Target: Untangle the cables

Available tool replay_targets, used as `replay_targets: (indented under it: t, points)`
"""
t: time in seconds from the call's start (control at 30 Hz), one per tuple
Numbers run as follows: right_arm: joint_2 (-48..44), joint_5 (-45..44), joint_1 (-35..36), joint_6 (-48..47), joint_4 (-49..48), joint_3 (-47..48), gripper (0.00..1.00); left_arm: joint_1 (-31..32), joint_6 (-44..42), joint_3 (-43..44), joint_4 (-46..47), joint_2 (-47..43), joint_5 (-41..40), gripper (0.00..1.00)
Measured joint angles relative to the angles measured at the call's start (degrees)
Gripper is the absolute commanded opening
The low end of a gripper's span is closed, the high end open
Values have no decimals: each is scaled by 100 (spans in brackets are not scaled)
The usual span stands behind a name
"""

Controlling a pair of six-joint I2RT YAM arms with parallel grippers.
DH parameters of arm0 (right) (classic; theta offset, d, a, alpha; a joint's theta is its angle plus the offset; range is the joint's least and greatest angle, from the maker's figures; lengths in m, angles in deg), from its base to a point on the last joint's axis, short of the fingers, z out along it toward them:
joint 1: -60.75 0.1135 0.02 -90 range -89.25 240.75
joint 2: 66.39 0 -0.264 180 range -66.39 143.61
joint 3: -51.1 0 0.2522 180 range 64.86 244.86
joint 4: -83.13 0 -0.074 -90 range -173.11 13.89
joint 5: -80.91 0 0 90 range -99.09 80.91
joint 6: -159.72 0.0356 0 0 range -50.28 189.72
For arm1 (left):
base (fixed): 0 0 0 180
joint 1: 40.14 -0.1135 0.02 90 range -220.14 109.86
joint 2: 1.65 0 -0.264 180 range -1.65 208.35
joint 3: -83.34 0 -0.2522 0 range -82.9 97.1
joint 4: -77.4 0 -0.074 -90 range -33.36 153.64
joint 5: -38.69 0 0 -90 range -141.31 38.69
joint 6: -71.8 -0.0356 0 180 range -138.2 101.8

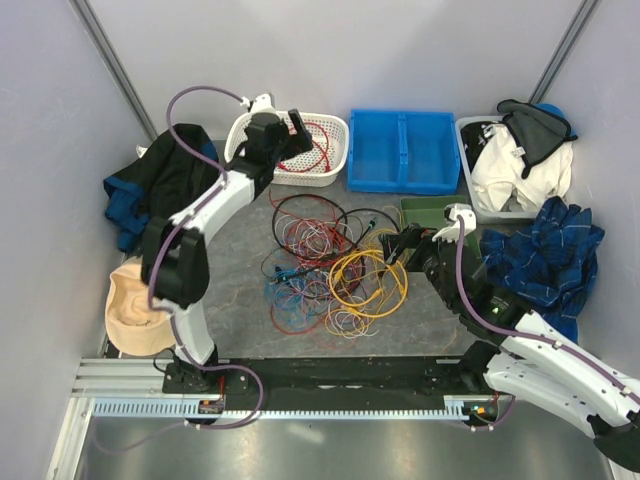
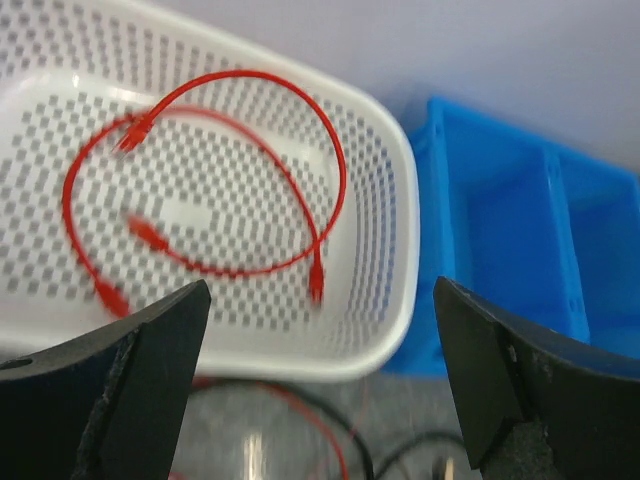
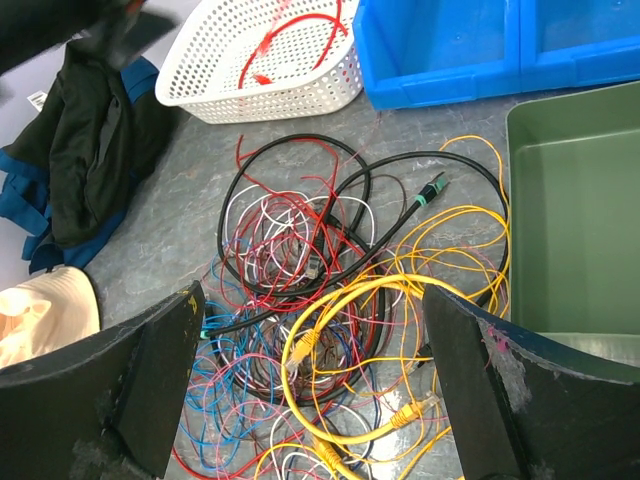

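Note:
A tangle of cables (image 1: pixel 330 265) in red, black, yellow, blue, white and pink lies on the grey table centre; it also shows in the right wrist view (image 3: pixel 330 310). A thick yellow cable (image 3: pixel 340 375) loops on top. Red cable (image 2: pixel 215 170) lies loose in the white basket (image 2: pixel 395 250). My left gripper (image 1: pixel 282 135) hovers open and empty over the basket's near rim (image 2: pixel 320 380). My right gripper (image 1: pixel 400 245) is open and empty at the tangle's right edge, above the yellow loops (image 3: pixel 315 400).
A blue two-compartment bin (image 1: pixel 402 150) stands at the back centre and a green tray (image 1: pixel 430 212) to its right front. A grey bin with clothes (image 1: pixel 515 165) stands back right. Dark clothes (image 1: pixel 155 180) and a tan hat (image 1: pixel 135 310) lie left.

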Motion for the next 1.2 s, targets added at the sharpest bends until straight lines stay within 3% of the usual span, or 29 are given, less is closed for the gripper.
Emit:
replay_targets:
  t: [0.13, 0.27, 0.4, 0.63, 0.9, 1.0, 1.03, 1.1, 1.13, 1.2]
  points:
    - [0, -7, 0, 9, 2, -2, 98, 516, -13, -1814, 140, -1834, -168, 95]
    - [-61, -2, 0, 17, 50, -46, 98, 1488, -52, -3158, 400, -3510, -306, 86]
    - [-208, 42, 0, 52, 155, -63, 98, 2212, -50, -4140, 339, -4312, -299, 80]
    - [-485, 153, 0, 214, 269, -195, 97, 2326, -39, -5272, 76, -3904, -365, 76]
    - [-688, 170, 0, 365, 522, -326, 97, 2323, -37, -5283, 367, -2686, -302, 68]
    - [-754, 170, 0, 402, 627, -363, 97, 2323, -39, -5198, 476, -2363, -256, 59]
    - [-758, 170, 0, 404, 649, -363, 97, 2323, -39, -5145, 509, -2264, -249, 48]
    - [-763, 168, 0, 411, 678, -363, 97, 2321, -39, -5053, 562, -2111, -249, 37]
    - [-765, 168, 0, 413, 691, -363, 97, 2319, -37, -5023, 603, -2050, -247, 25]
    - [-778, 166, 0, 413, 715, -365, 97, 2321, -28, -4992, 649, -1998, -247, 16]
